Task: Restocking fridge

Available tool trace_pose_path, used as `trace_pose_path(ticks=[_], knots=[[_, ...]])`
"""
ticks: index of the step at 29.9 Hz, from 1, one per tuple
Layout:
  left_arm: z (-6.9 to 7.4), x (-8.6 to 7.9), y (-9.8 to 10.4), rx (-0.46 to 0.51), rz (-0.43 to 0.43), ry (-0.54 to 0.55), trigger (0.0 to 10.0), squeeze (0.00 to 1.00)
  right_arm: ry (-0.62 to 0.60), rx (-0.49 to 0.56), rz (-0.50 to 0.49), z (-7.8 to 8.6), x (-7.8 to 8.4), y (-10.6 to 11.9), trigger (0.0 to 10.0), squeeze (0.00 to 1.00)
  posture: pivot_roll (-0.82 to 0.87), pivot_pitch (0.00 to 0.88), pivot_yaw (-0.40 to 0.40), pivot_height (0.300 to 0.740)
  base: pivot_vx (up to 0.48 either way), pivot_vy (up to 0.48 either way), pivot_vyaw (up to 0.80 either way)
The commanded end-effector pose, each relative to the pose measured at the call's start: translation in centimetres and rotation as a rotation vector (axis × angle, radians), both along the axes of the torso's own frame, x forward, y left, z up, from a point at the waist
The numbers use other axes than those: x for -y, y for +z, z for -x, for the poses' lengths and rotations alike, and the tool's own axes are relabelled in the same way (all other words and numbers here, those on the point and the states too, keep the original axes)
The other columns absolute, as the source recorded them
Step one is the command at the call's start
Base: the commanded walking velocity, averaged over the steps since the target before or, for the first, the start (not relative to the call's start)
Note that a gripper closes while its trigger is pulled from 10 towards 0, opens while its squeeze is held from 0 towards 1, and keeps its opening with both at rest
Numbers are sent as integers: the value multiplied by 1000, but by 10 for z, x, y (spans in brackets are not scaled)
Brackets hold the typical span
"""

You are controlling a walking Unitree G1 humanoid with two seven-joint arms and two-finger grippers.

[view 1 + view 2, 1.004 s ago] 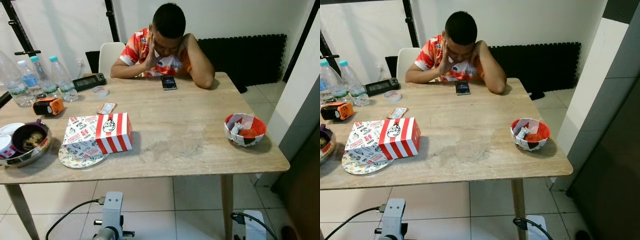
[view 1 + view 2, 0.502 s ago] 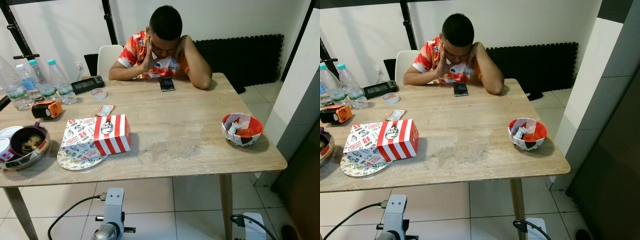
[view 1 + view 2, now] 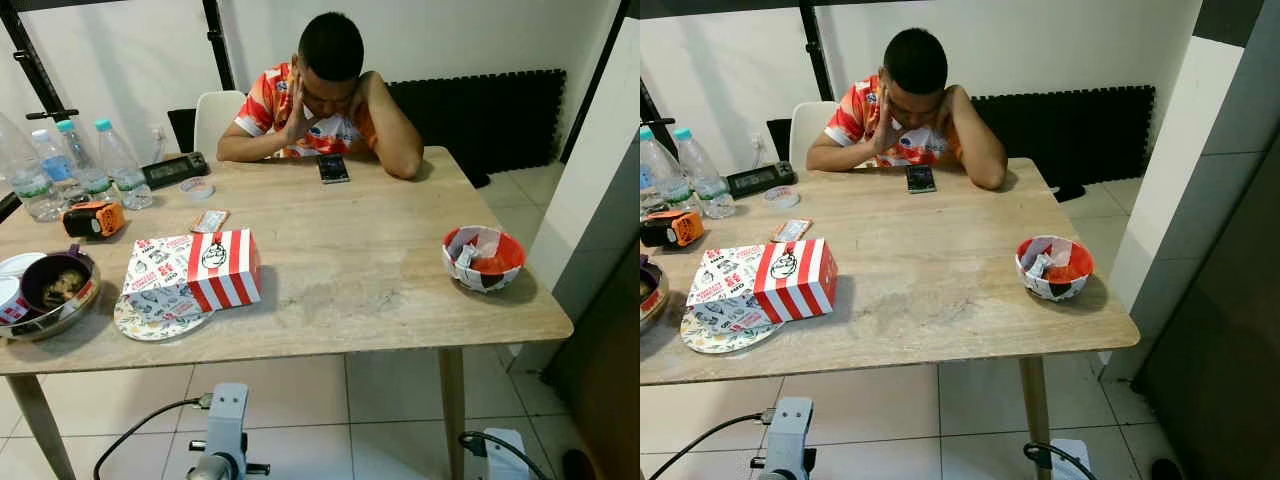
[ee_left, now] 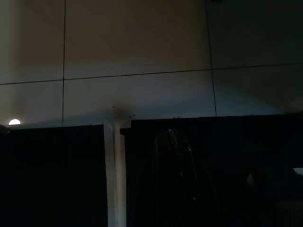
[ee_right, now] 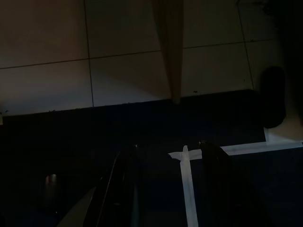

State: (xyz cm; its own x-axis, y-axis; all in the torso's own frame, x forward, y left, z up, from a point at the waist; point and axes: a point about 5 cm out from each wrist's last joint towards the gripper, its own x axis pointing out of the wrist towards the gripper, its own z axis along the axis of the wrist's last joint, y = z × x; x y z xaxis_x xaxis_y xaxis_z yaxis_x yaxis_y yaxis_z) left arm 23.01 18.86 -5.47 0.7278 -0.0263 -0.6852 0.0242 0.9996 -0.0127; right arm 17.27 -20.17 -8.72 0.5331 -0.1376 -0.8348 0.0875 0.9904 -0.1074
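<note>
While nothing is yet in hand, far left of frame: bottles (image 3: 70,165), likeliest fridge stock, standing upright near the table (image 3: 350,270) edge; lower left, a bowl (image 3: 48,292); left of centre, a striped box (image 3: 222,268) on a plate (image 3: 150,320); upper centre, a person (image 3: 325,95); right, a red bowl (image 3: 483,258). Left gripper (image 4: 208,189): cannot tell. Right gripper (image 5: 168,189): spread, empty, hanging over floor. Best to approach the bottles squarely, gripping one mid-body.
</note>
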Motion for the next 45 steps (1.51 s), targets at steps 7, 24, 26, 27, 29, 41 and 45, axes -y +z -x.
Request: trace_pose_path(ticks=[7,24,26,27,29,41,45], knots=[[-1,2,0,0,9,22,10000,0,20,-28,11,9,1,-4,10000,0,1,0,39,740,0,0,0],[12,-2,-8,-30,-1,28,10000,0,37,-49,12,16,-2,-7,10000,0,26,0,13,740,0,0,0],[12,-2,-8,-29,-1,31,10000,0,31,-48,12,15,-1,-7,10000,0,28,0,12,740,0,0,0],[12,-2,-8,-29,-1,33,10000,0,26,-46,12,14,-1,-6,10000,0,31,0,11,740,0,0,0],[12,-1,-7,-29,-4,33,10000,0,24,-39,10,11,-1,-5,10000,0,38,0,6,740,0,0,0],[7,-8,-4,-11,-11,77,10000,0,52,-14,49,-4,4,2,10000,0,76,0,-30,740,0,0,0],[9,-12,-4,-8,-15,89,10000,0,69,-20,52,-5,2,2,10000,0,90,0,-36,740,0,0,0]])
